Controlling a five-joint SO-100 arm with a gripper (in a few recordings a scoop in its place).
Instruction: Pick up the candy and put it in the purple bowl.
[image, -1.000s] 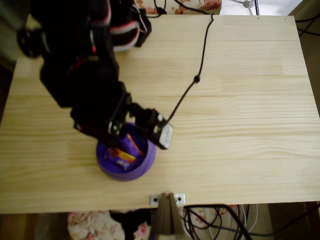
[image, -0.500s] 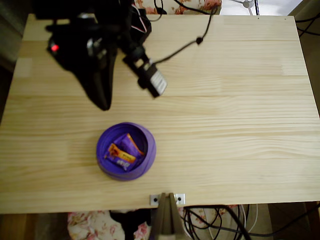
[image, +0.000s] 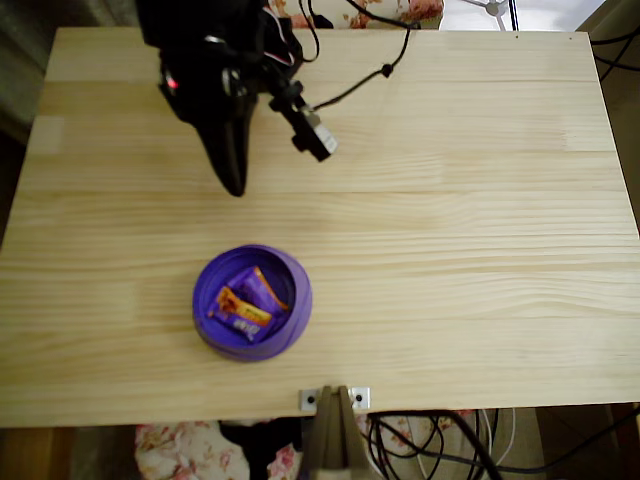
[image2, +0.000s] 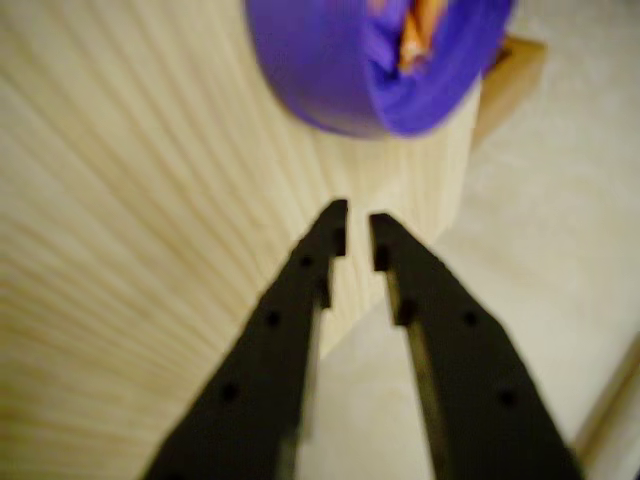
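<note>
- Candy is what I'm tracking, but I'll go by size, so the pale wooden surface (image: 450, 200) comes first; it takes up nearly the whole overhead view.
- My black arm (image: 215, 70) sits in the upper left of that view, well apart from the bowl.
- I see the purple bowl (image: 297, 300) standing low and left of centre in the overhead view, near the front edge; in the wrist view its violet wall (image2: 330, 70) lies at the top of the frame, blurred.
- My gripper (image2: 357, 228) shows in the wrist view with a narrow gap between the tips and nothing between them, so I read it as released and empty, pointing down over bare wood short of the bowl.
- I find the candy (image: 238, 310), purple with a broad orange-yellow part, lying flat inside the bowl on its left side.
- A second, nearly all-purple wrapped sweet (image: 258, 290) lies just beside it to the upper right; I cannot tell whether they overlap.
- I judge the job done as things lie.
- Were I to take the candy again, I'd expect it to be light, with a slick, crinkly wrapper, and would pinch across its short sides at the middle.
</note>
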